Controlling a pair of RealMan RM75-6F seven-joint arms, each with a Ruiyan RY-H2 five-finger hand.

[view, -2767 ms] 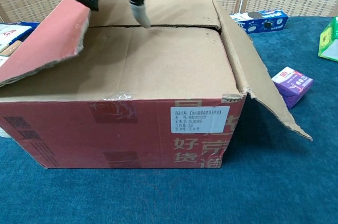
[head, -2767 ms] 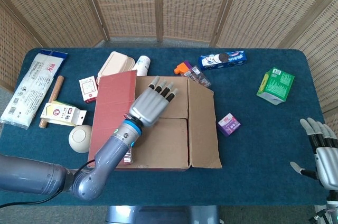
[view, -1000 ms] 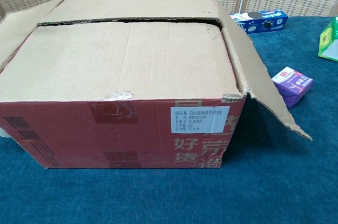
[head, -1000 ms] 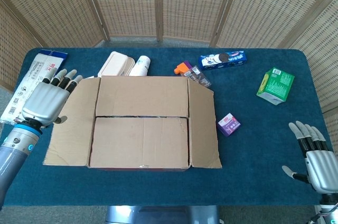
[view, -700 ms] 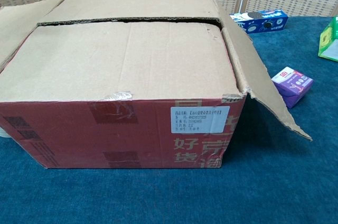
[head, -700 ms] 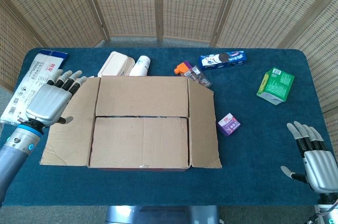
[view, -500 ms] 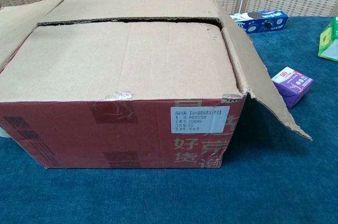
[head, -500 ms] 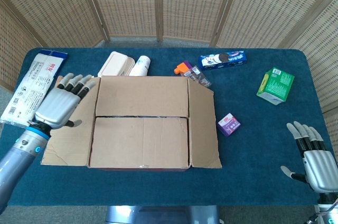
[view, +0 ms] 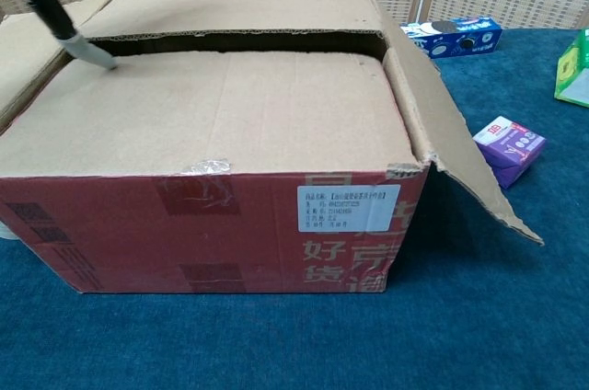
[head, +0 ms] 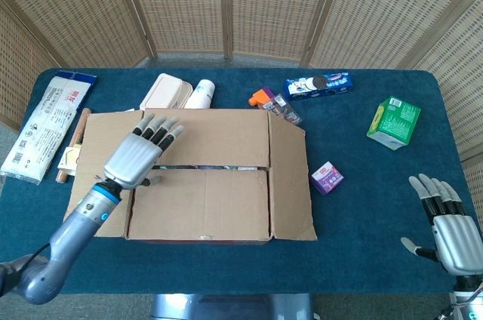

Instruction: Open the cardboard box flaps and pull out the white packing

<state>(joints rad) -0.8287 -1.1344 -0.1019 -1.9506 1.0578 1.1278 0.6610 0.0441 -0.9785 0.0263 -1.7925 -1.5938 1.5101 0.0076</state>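
The cardboard box (head: 204, 218) stands mid-table with its left flap (head: 90, 176) and right flap (head: 290, 184) folded out. The far inner flap (head: 219, 137) and near inner flap (head: 204, 203) still cover the inside, with a dark gap between them. My left hand (head: 141, 155) hovers over the box's left side, fingers spread, holding nothing. In the chest view one fingertip (view: 90, 52) touches the near flap (view: 212, 105) at its far left corner. My right hand (head: 449, 229) is open at the table's front right edge. A little white packing is visible through the gap.
A purple packet (head: 327, 177) lies just right of the box, a green carton (head: 394, 118) further right. A blue cookie box (head: 318, 85), a white bottle (head: 201, 93) and a beige case (head: 165, 93) sit behind it. A white bag (head: 47, 124) lies far left.
My left hand has swung right, from beyond the left flap to above the box's left side. The near inner flap's far edge sits lower and the gap looks wider. The right hand barely moved.
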